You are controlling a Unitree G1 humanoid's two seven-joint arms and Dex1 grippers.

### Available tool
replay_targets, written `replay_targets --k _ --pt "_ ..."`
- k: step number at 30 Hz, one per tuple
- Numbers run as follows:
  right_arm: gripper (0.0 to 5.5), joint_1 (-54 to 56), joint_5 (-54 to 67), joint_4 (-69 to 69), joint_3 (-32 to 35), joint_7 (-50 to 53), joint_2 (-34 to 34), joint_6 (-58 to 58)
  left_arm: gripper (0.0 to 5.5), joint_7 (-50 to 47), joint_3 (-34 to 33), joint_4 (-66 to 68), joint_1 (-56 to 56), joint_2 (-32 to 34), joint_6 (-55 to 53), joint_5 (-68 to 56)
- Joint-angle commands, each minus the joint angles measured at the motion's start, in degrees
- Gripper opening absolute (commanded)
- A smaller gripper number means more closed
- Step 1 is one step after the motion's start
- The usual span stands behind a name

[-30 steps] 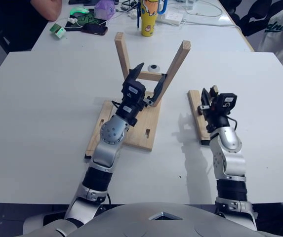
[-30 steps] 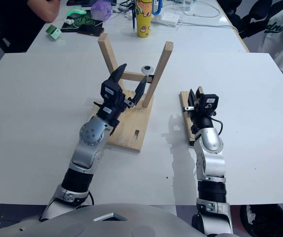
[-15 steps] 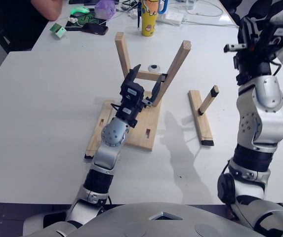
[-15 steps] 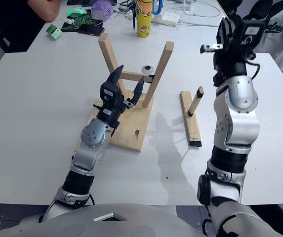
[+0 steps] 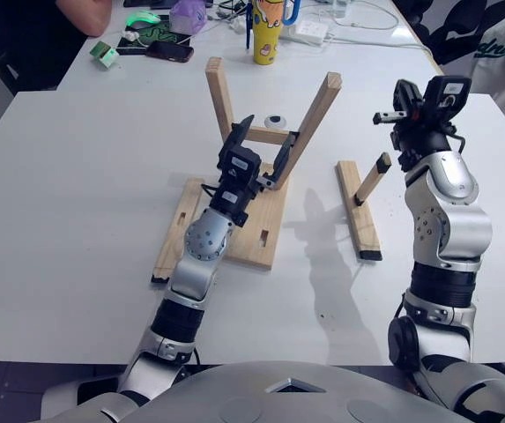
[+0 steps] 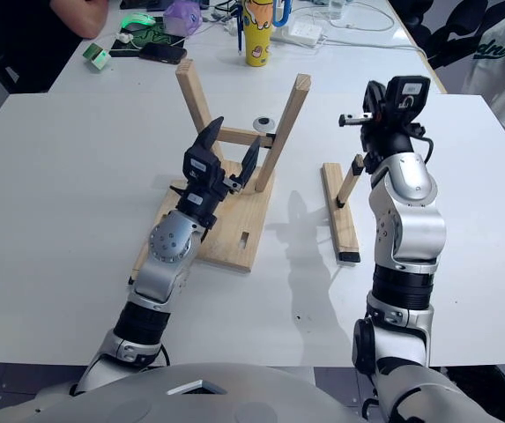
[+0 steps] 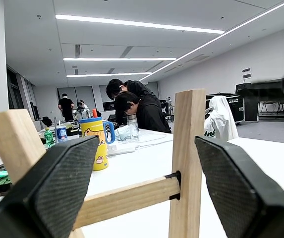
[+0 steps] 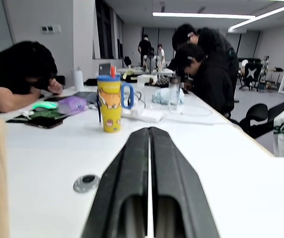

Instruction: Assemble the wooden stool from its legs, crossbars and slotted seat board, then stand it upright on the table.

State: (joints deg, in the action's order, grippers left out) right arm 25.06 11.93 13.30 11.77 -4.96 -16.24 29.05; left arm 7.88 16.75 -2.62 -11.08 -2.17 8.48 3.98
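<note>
— Where's the seat board (image 5: 227,234)?
— Flat on the white tabletop (image 5: 76,194), slots facing up; two legs stand out of its far end, the left leg (image 5: 219,92) and the right leg (image 5: 314,119), splayed apart toward their tops; a crossbar (image 7: 127,198) joins them low down.
— And the left claw (image 5: 270,132)?
— Spread wide, up among those legs; one finger on each side of the right leg, the crossbar running across the gap; pads (image 7: 65,191) clear of the wood in the wrist view, gripping nothing.
— The right claw (image 8: 149,136)?
— Raised well above the tabletop on the robot's right; its two fingers pressed together along their whole length, nothing between them.
— The rest of the stool?
— A loose leg (image 5: 360,220) lies flat, well apart from the seat board, below the raised right arm; a short crossbar piece (image 5: 371,179) juts up out of it at a slant.
— Anything else close by?
— A small round disc (image 5: 274,120) just behind the upright legs; a yellow mug (image 5: 268,31) on the next table beyond.
</note>
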Motion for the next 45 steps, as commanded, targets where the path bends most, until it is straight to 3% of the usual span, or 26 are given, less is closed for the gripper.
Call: replay_targets --k 1,7,20,30,35,38,40,44,45 --pt "0.02 3.1 -2.1 2.7 -1.1 -0.1 -1.5 -3.7 3.58 -0.5 -0.2 0.4 -0.8 -1.1 0.4 0.1" --pt "0.02 -9.5 -1.5 -14.0 0.6 1.8 2.7 7.7 3.58 -0.4 -0.2 0.4 -2.2 -1.5 0.1 -0.5" --pt "0.02 -6.3 -0.1 -9.8 -0.5 1.4 2.1 9.1 3.58 -0.2 -2.1 -0.2 -2.2 -0.3 -0.2 -1.0" --pt "0.02 -0.6 -0.9 -1.9 0.3 -1.0 1.2 -10.4 3.58 0.6 -2.0 -0.5 -2.0 -0.7 -0.4 -1.6" --pt "0.02 4.8 -2.6 5.1 0.0 0.5 -0.4 -12.0 3.58 0.3 -1.9 -0.7 -2.0 -1.1 -0.7 -1.5" --pt "0.02 2.6 -4.0 3.9 -0.4 1.0 -0.1 -11.6 3.58 0.3 -1.9 -1.4 -1.4 -1.0 -1.0 -1.6" --pt "0.02 -1.6 -5.0 -0.8 -1.1 1.4 0.6 -8.2 3.58 0.3 -2.0 -1.7 -1.4 -0.9 -1.2 -1.7" --pt "0.02 -9.8 -2.4 -13.2 -4.8 -2.0 1.6 13.5 3.58 1.0 -2.4 -2.0 -1.9 -0.3 -1.7 -2.1" --pt "0.02 -10.1 -2.5 -12.4 -5.1 -2.1 1.6 13.4 3.58 1.0 -2.7 -2.3 -1.9 -0.2 -1.9 -2.3"
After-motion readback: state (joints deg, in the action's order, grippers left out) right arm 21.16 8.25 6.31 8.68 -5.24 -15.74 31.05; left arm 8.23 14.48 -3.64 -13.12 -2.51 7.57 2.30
